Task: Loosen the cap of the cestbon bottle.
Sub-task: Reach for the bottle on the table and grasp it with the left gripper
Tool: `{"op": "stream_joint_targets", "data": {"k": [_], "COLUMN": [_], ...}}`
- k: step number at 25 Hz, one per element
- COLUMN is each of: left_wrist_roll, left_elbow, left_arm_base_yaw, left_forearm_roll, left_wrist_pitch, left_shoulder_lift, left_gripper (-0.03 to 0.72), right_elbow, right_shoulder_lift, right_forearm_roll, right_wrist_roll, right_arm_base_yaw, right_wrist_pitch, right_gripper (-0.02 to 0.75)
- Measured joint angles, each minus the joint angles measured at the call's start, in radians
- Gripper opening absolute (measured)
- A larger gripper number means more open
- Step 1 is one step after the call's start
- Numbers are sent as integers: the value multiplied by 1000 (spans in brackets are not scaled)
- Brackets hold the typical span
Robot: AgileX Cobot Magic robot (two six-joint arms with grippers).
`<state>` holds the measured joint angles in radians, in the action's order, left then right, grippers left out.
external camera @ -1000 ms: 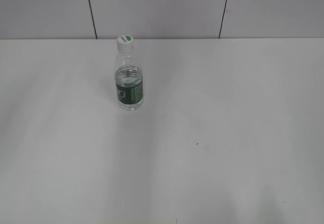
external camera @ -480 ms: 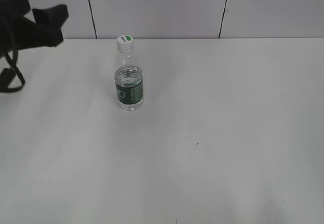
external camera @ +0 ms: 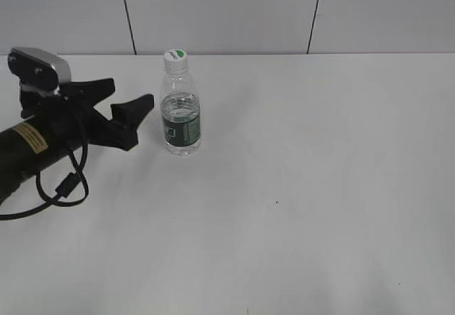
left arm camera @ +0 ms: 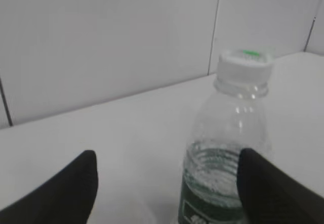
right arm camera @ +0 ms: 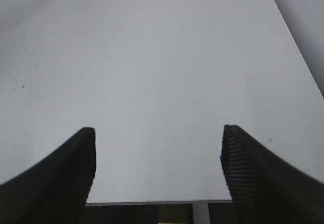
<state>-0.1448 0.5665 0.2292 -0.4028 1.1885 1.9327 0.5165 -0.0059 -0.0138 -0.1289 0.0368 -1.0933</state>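
The cestbon bottle stands upright on the white table, toward the far left-centre, close to the tiled wall behind it. Its white cap, with a green mark on top, sits on the neck, and a dark green label band wraps the lower half, with water showing just above it.

The left gripper lies just left of the bottle at about label height, its black fingers pointing toward it. Its jaws are spread wide and hold nothing; the nearer fingertip is close to the bottle but apart from it. In the left wrist view the bottle sits right of centre between the two dark fingers, partly overlapped by the right-hand one, with the cap above finger level.

The right gripper appears only in its own wrist view, over bare table near the table's edge, its jaws wide apart and gripping nothing.
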Motion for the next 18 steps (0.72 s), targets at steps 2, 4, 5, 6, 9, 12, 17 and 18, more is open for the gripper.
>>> {"op": "stream_joint_targets", "data": {"k": [2,4,5,6,9,12,17,18], "left_wrist_roll": [0,0,0,0,0,0,0,0], "left_elbow": [0,-2,-4,-5,-5,-5,34,49], "left_arm_base_yaw": [0,0,0,0,0,0,0,0], "left_forearm_roll": [-17,-21,-25,-29,-51,-75,-121,-130], "left_wrist_pitch": [4,6,7,7,14,17,15,16], "left_shoulder_lift": [43,68,77,82,96,126,169,177], "left_gripper": [514,515,517,522,568,606,610,609], "right_elbow": [0,0,0,0,0,0,0,0], "right_shoulder_lift": [0,0,0,0,0,0,0,0], "right_forearm_roll": [0,0,0,0,0,0,0,0], "right_wrist_roll": [0,0,0,0,0,0,0,0], "right_arm_base_yaw": [0,0,0,0,0,0,0,0], "right_wrist_pitch": [0,1,1,1,1,1,1,1], "right_gripper": [587,587,587,587,587,587,587,587]}}
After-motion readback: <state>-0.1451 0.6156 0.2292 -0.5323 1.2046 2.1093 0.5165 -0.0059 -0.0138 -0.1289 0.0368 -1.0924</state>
